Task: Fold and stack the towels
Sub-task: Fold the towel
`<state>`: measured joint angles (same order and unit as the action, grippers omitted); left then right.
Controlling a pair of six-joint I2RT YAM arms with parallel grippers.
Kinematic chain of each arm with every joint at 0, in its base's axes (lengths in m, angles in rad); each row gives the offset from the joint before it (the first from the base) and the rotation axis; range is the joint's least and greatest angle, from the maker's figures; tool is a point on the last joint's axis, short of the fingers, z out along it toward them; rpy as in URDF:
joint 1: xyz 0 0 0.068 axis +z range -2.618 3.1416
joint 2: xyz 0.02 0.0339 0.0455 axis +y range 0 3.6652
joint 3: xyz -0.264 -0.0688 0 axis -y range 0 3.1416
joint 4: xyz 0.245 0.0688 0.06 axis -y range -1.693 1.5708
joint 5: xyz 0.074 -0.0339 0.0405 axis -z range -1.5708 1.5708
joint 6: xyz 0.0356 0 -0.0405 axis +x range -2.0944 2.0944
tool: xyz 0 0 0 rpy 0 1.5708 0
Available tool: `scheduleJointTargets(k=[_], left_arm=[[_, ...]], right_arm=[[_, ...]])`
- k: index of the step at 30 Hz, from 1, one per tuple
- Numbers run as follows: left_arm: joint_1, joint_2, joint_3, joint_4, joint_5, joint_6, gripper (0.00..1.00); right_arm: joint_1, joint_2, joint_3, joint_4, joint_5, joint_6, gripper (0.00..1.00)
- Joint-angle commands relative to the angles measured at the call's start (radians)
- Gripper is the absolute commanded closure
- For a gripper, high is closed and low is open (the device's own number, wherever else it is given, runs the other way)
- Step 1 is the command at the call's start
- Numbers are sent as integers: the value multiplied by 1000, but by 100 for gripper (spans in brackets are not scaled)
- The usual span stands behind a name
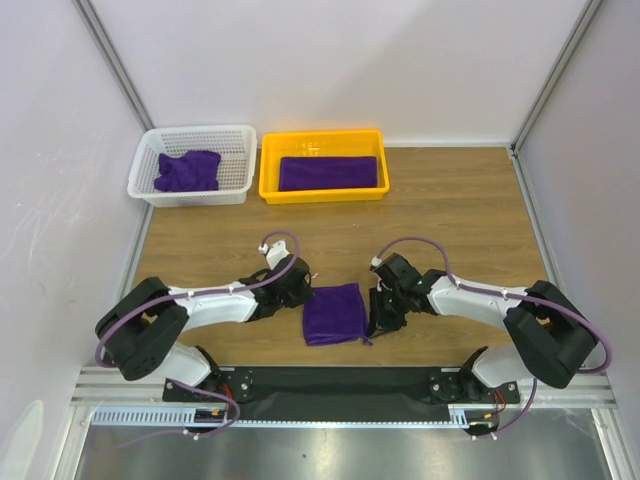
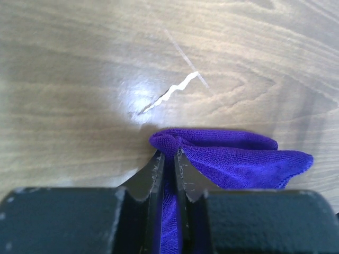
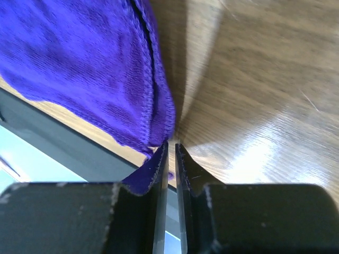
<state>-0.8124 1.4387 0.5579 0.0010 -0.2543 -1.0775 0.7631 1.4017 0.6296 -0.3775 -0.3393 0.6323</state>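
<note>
The left jaws are clamped on one side of the purple towel (image 1: pixel 335 313) on the surface (image 1: pixel 450 210); the right jaws are shut just beside its opposite edge.

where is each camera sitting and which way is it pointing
Top external: above and behind the bases, looking down at the table, white basket, yellow tray and folded towel; left arm and right arm show whole.
Left wrist: on the left arm, looking along its fingers low over the wood; left claw pinches the towel's edge.
Right wrist: on the right arm, angled toward the table's near edge; right claw closed at the towel's corner.
Shared: all three see the same folded towel.
</note>
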Motion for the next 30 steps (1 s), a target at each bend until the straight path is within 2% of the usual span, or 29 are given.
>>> scheduleJointTargets(k=[1,6,9,10,12,13,15,16,19,22,27,30], left_arm=[[18,45,11,31,26,42,86],[18,98,72,22,90,134,80],[15,68,94,-28,92,183,64],[15,27,91,-41,90,192,59],[15,-23,91,-91,79,209,40],[13,-68,94,-134,75,215,26],[13,-122,93,-177,69,215,20],[13,-147,85,-196,69,209,19],[-2,-251,39,-236,85,162,17],[-48,-325,-19,-225,86,85,17],[-143,-350,-95,-190,73,-45,17],[-183,-343,-127,-154,66,-79,17]], right_arm=[[4,3,-2,11,8,-34,85],[5,-12,68,-70,20,-51,85],[4,-41,149,-132,60,-51,82],[4,-50,169,-150,74,-51,78],[-14,-49,234,-198,111,-43,71],[-24,-44,252,-214,123,-25,63],[-54,-52,268,-222,112,-11,58],[-62,-56,265,-216,114,10,51],[-85,-90,228,-175,134,50,38],[-97,-92,174,-135,144,73,34],[-114,-52,99,4,115,93,34],[-116,-17,94,71,108,52,36]])
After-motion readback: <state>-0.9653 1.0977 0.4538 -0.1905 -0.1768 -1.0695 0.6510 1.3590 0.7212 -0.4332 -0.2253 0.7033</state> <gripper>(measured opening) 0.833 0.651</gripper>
